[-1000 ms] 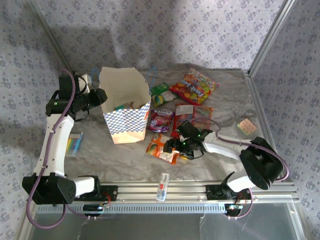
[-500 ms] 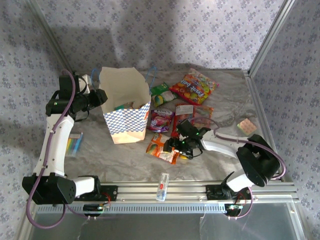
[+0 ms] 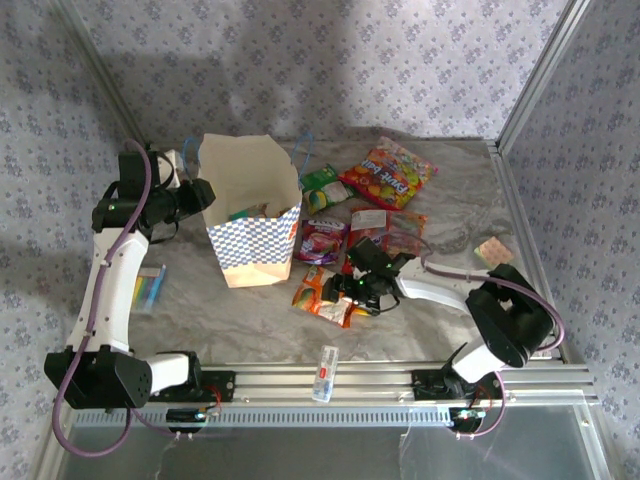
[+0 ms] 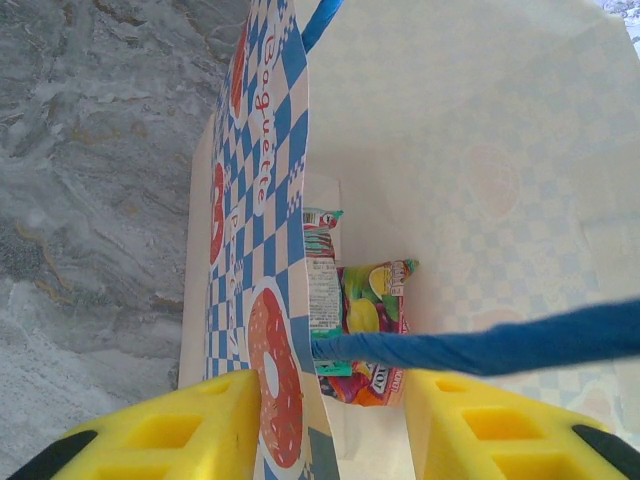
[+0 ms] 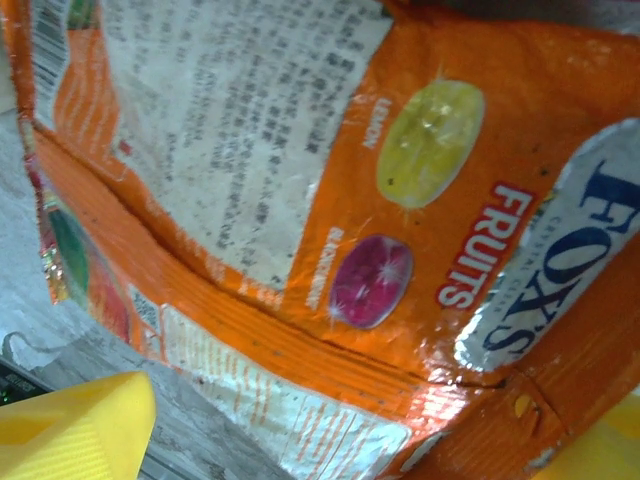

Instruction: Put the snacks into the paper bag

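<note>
1. On the left half of the grey table [image 3: 200, 310], the paper bag [image 3: 255, 225] stands upright with its mouth open. Its front is blue-and-white checks above and tan kraft on the lower band, with a thin blue cord handle [image 4: 480, 345] at the rim.
2. My left gripper [image 3: 205, 192] sits at the bag's left rim. On the left wrist camera its yellow fingers [image 4: 150, 435] straddle the checkered wall with a wide gap, so nothing is clamped.
3. Inside the bag I see a fruit-print packet [image 4: 370, 320] in yellow and green. Beside it is a narrow teal-topped packet [image 4: 322, 270], and both stand on edge at the bottom.
4. Just right of the bag's foot lies the orange packet [image 3: 322, 295]. It is glossy and crinkled, and printed "FOX'S FRUITS" with a lemon, a purple candy and a white panel of small text.
5. My right gripper [image 3: 352, 287] hangs low over that packet's right end with its jaws spread wide. The packet spans the space between them, and I cannot tell whether the pads touch it.
6. Behind it lie a purple packet [image 3: 322, 240], a red packet [image 3: 388, 230], a green packet [image 3: 322, 180] and a large red-orange packet [image 3: 388, 172].
7. A clear tube [image 3: 325, 372] rests at the near edge, and a tan pad [image 3: 493, 250] lies far right.
</note>
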`<action>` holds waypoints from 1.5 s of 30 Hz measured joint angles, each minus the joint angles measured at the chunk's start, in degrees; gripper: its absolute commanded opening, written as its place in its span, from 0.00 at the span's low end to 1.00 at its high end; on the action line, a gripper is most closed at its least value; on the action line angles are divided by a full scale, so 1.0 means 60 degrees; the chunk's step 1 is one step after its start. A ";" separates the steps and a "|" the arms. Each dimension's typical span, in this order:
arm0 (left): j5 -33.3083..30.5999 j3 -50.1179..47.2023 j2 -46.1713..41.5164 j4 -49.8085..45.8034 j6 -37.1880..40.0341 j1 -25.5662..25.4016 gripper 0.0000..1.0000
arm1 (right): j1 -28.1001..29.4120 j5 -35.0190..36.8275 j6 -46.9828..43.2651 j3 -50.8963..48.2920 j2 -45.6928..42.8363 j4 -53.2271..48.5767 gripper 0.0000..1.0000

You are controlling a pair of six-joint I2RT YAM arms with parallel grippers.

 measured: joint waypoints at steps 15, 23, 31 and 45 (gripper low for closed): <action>0.0000 0.0000 -0.0091 -0.0004 0.0000 0.0000 0.43 | -0.0004 0.0157 0.0149 0.0291 0.0357 -0.0255 0.39; 0.0000 0.0000 -0.0091 -0.0004 0.0000 0.0000 0.43 | 0.0280 0.0590 -0.0044 0.0718 0.0310 -0.0721 0.22; 0.0000 0.0000 -0.0160 -0.0004 0.0000 0.0000 0.43 | 0.0393 0.0849 -0.0189 0.0852 0.0055 -0.1100 0.07; -0.0004 -0.0018 -0.0215 0.0000 0.0000 0.0000 0.43 | 0.0885 0.1494 -0.0801 0.1592 -0.0284 -0.2073 0.00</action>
